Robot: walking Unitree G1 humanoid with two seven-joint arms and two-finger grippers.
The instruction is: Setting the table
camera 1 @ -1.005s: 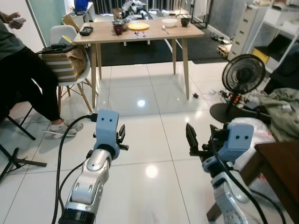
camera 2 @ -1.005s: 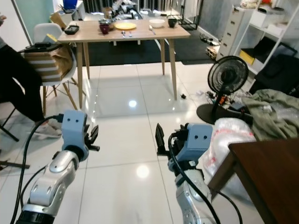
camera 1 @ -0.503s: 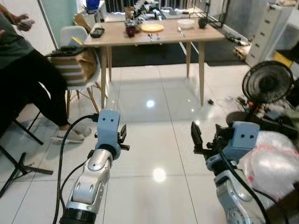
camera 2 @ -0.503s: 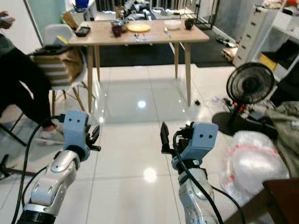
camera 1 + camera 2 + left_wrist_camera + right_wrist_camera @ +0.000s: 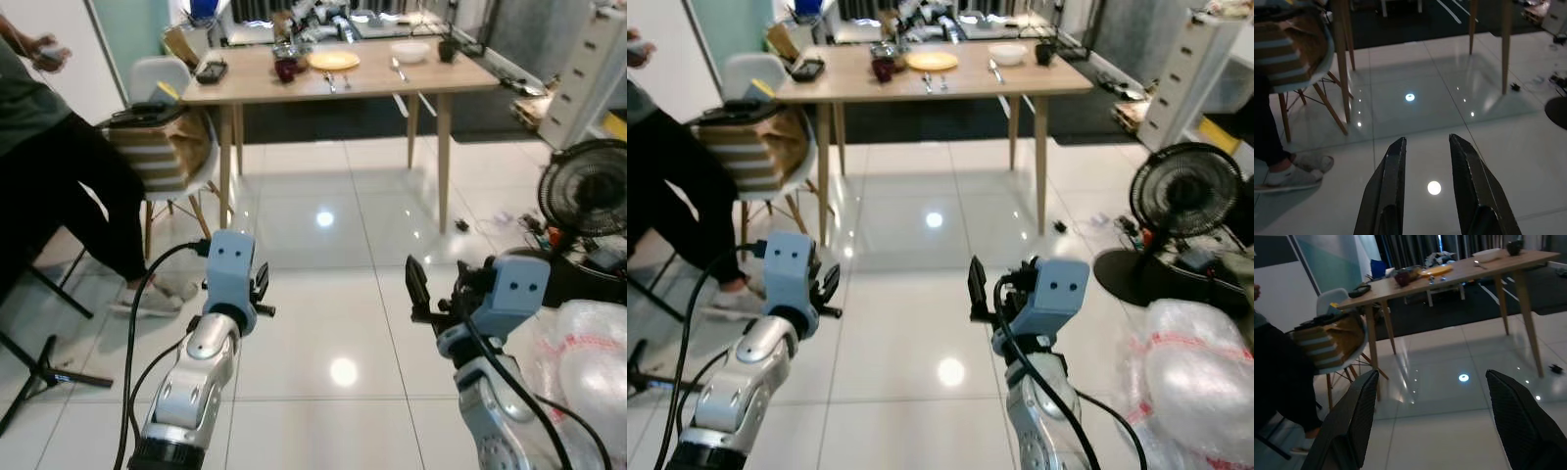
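Note:
A light wooden table point(image 5: 257, 86) stands far ahead across the tiled floor. On it lie a yellow plate point(image 5: 333, 60), a white bowl point(image 5: 409, 51), a dark red cup point(image 5: 287, 69), a small dark cup point(image 5: 447, 50), cutlery point(image 5: 330, 81) and a black object point(image 5: 211, 70). Low in front of me my left gripper point(image 5: 1425, 143) is held over the floor, open and narrow, with nothing between its fingers. My right gripper point(image 5: 1432, 376) is open wide and empty, pointing toward the table point(image 5: 1469, 271).
A person point(image 5: 54, 171) sits at the left beside a white chair point(image 5: 162, 147) loaded with a paper bag. A black stand leg point(image 5: 44, 367) lies at the lower left. A floor fan point(image 5: 585, 191) and a plastic bag point(image 5: 588, 343) are at the right.
The whole view has shifted: the table sits further right, the fan has slid to the right edge and the dark wooden furniture at the lower right has left the picture. Both grippers look unchanged.

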